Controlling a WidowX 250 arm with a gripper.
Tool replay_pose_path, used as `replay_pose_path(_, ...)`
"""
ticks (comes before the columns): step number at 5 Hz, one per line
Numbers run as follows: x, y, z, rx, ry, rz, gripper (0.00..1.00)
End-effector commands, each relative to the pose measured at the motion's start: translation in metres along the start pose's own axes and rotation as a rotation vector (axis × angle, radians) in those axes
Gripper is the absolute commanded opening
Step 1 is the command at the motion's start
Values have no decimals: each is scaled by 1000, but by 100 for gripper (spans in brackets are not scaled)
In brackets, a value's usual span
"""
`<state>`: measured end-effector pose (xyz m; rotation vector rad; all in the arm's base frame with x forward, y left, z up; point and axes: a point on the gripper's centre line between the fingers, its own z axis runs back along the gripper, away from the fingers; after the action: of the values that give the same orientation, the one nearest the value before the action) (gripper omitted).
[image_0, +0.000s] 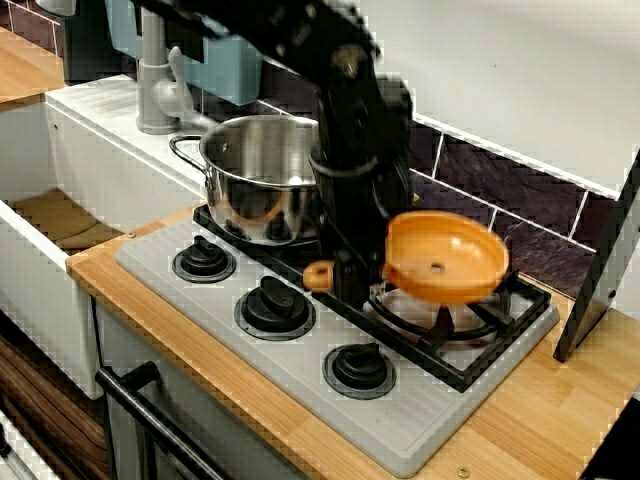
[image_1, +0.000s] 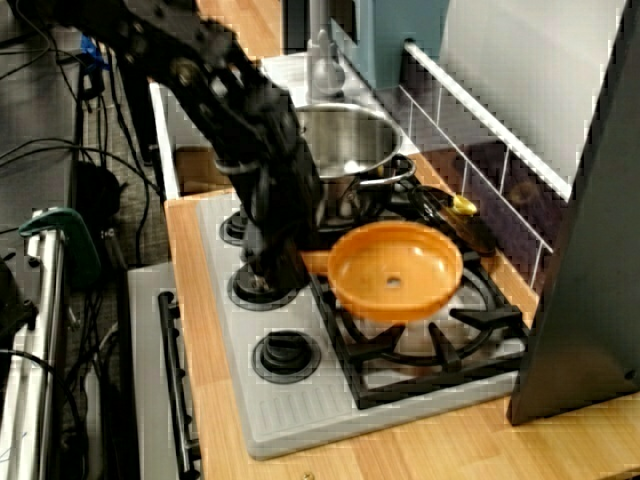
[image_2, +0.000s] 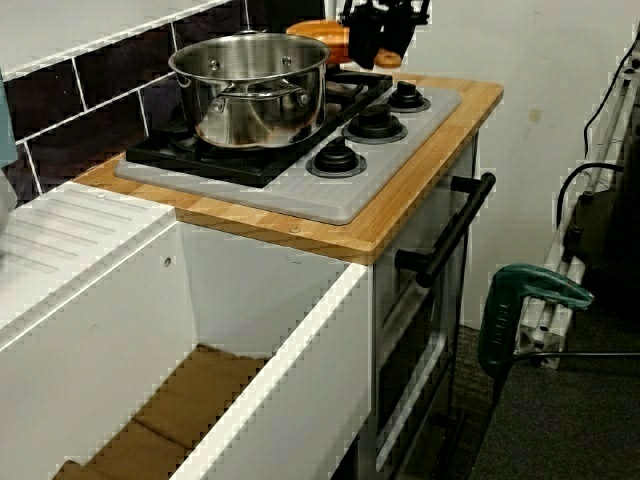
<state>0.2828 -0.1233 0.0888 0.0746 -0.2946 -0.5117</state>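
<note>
An orange pan (image_0: 445, 258) hangs slightly above the black grate (image_0: 470, 345) of the right burner. My black gripper (image_0: 340, 278) is shut on its short handle, whose tip (image_0: 318, 275) sticks out to the left. The view from the right side shows the pan (image_1: 395, 270) over the front grate, with the gripper (image_1: 290, 262) just left of it above the knobs. In the low view from the sink side, gripper (image_2: 375, 45) and pan (image_2: 320, 35) sit far back behind the pot. A steel pot (image_0: 262, 175) stands on the left burner, close beside my arm.
Three black knobs (image_0: 274, 305) line the grey stove front. A sink (image_0: 60, 220) and grey tap (image_0: 155, 85) lie to the left. A dark panel (image_0: 605, 270) leans at the right. A small yellow-and-black object (image_1: 462, 207) lies by the tiled wall. A green clamp (image_2: 520, 300) stands by the oven.
</note>
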Motion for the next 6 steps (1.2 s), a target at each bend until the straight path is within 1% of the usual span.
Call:
replay_pose_path(1,0,38,60,70,-113,36,0)
replay_pose_path(2,-11,61,73,131,-111,110,0)
replay_pose_path(3,-23,85,88,154,-116,190,0)
replay_pose_path(4,-29,106,93,166,-111,262,0)
replay_pose_path(5,-30,120,88,187,-99,299,0)
replay_pose_path(6,-30,133,78,213,-87,320,0)
